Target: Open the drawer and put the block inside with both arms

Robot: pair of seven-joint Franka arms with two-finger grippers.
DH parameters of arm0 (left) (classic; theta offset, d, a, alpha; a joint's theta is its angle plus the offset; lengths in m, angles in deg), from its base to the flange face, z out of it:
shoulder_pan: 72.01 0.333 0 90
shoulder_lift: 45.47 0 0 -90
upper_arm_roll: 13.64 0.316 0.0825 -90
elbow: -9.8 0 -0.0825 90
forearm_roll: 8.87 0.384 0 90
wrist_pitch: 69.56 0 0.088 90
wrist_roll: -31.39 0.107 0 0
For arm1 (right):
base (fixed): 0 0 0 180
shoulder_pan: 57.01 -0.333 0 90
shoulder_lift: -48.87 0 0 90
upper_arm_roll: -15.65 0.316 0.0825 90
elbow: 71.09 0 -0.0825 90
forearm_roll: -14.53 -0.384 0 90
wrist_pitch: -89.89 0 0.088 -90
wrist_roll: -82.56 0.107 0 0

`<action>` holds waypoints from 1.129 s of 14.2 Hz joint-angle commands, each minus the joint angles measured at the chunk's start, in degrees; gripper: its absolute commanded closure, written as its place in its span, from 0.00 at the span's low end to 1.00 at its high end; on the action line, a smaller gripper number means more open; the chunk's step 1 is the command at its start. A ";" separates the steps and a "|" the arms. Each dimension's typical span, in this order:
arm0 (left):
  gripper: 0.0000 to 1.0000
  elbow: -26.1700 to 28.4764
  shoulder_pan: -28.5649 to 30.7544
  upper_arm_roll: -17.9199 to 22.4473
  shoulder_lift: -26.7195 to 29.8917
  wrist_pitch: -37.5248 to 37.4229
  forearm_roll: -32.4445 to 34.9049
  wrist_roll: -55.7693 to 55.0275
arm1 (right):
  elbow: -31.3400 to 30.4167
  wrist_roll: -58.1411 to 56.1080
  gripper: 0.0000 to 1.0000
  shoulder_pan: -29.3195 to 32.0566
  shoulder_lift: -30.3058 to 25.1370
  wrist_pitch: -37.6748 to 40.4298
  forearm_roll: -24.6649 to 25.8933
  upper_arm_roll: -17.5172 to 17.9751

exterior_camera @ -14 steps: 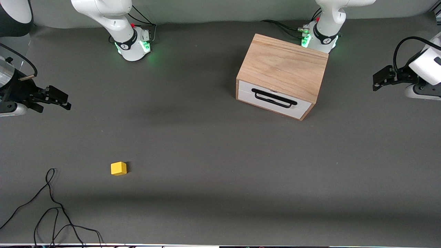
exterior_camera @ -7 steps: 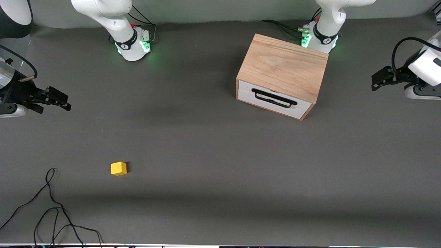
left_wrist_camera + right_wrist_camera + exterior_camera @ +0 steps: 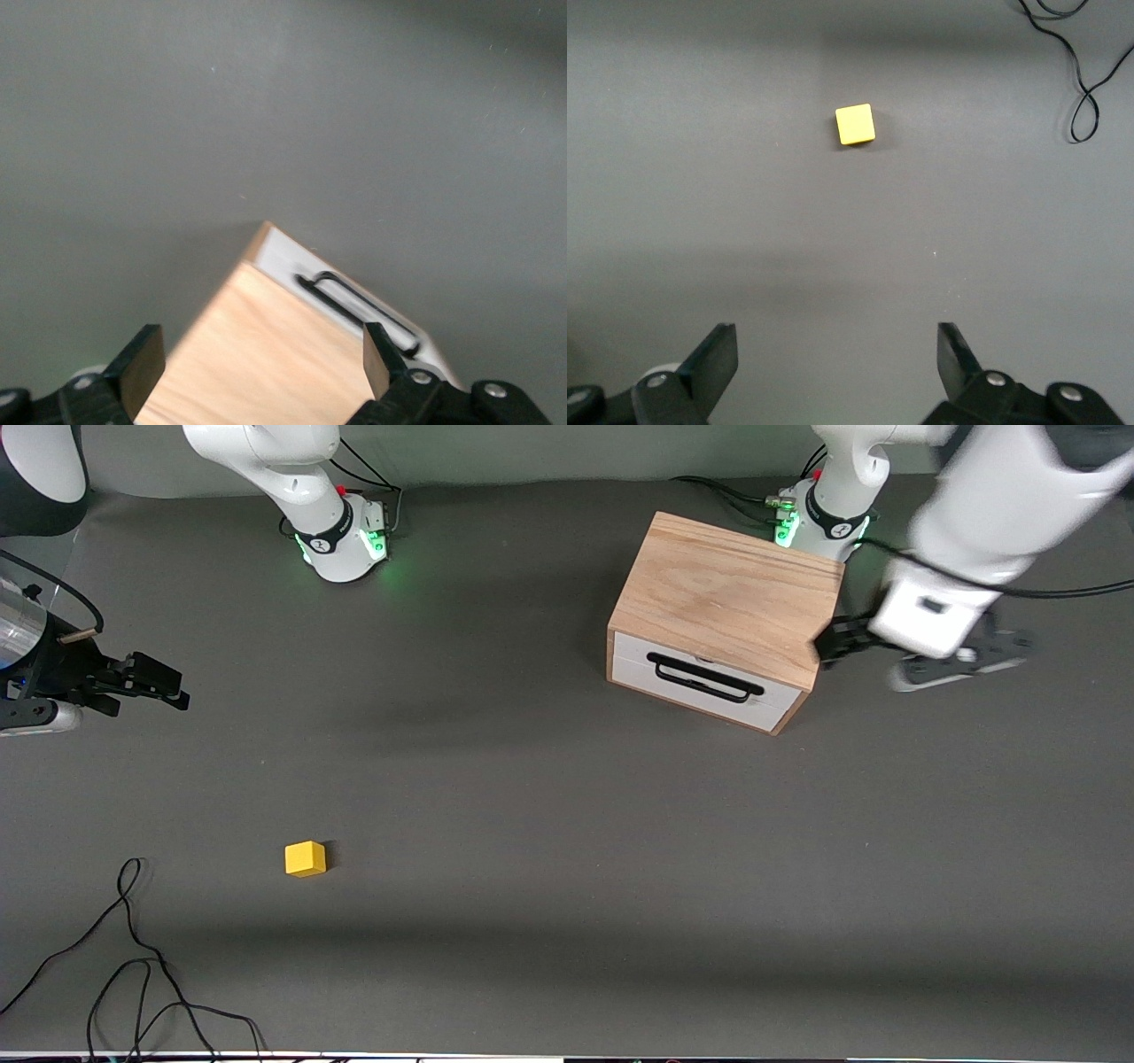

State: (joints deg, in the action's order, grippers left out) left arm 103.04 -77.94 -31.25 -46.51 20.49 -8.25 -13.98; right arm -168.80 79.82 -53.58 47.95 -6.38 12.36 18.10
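Note:
The light oak box (image 3: 726, 593) stands close to the left arm's base. Its drawer (image 3: 704, 684) is closed, white front and black bar handle (image 3: 704, 677) turned toward the front camera. The yellow block (image 3: 305, 858) lies on the mat, nearer the front camera, toward the right arm's end. My left gripper (image 3: 828, 645) is open and empty over the box's edge at the left arm's end; its wrist view shows the box top (image 3: 266, 354) and handle (image 3: 354, 305). My right gripper (image 3: 164, 682) is open and empty at the right arm's end, the block (image 3: 855, 124) ahead of it.
A loose black cable (image 3: 133, 957) lies on the grey mat near the front camera at the right arm's end, and shows in the right wrist view (image 3: 1081, 88). The two green-lit bases (image 3: 345, 540) (image 3: 819, 522) stand along the table's edge farthest from the front camera.
The left arm has swung in from the table's end, bringing its gripper to the box's edge. The right gripper has barely shifted. Block and box have not moved.

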 commanded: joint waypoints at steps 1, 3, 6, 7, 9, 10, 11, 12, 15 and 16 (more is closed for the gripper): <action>0.00 -8.57 -1.18 -5.22 -7.64 -0.84 1.40 -24.86 | -0.12 0.46 0.00 -0.53 0.13 0.12 0.77 -0.52; 0.00 -10.35 -4.77 -5.85 -10.64 -0.84 3.50 -36.75 | -0.38 0.46 0.00 -0.35 0.22 -0.76 0.77 -0.61; 0.00 -10.00 -8.74 -5.85 -12.58 -0.93 4.74 -52.49 | -0.73 0.11 0.00 0.00 1.71 -2.78 0.77 -1.22; 0.00 -9.65 -9.53 -5.85 -12.93 -1.45 4.74 -56.10 | -0.74 -0.33 0.00 -0.09 2.67 -3.74 0.77 -1.31; 0.00 -8.43 -9.89 -5.85 -13.02 -1.37 4.74 -57.37 | -0.74 -0.33 0.00 0.00 4.86 -6.11 0.77 -1.49; 0.00 -7.72 -9.63 -5.77 -12.94 -1.02 4.74 -57.37 | -0.74 -0.33 0.00 0.00 6.27 -7.26 0.77 -1.49; 0.00 -6.85 -9.19 -5.68 -13.02 -0.50 4.74 -57.28 | -0.82 -0.33 0.00 0.00 7.85 -8.75 0.77 -1.40; 0.00 -5.71 -9.01 -5.42 -13.20 0.46 4.65 -57.20 | -0.82 -0.42 0.00 0.00 9.78 -10.50 0.85 -1.49; 0.00 -0.44 -7.43 -5.24 -13.90 5.73 4.65 -57.11 | -0.82 -0.51 0.00 -0.35 15.84 -17.61 0.85 -1.40; 0.00 0.62 -7.25 -5.24 -14.77 7.31 4.65 -57.11 | -0.82 -0.51 0.00 -0.52 18.04 -20.25 0.85 -1.40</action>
State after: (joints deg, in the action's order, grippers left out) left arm 100.51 -85.83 -36.22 -60.70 24.65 -4.34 -69.89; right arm -170.73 79.75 -53.53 62.00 -22.94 12.36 16.85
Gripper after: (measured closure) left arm 0.000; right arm 0.000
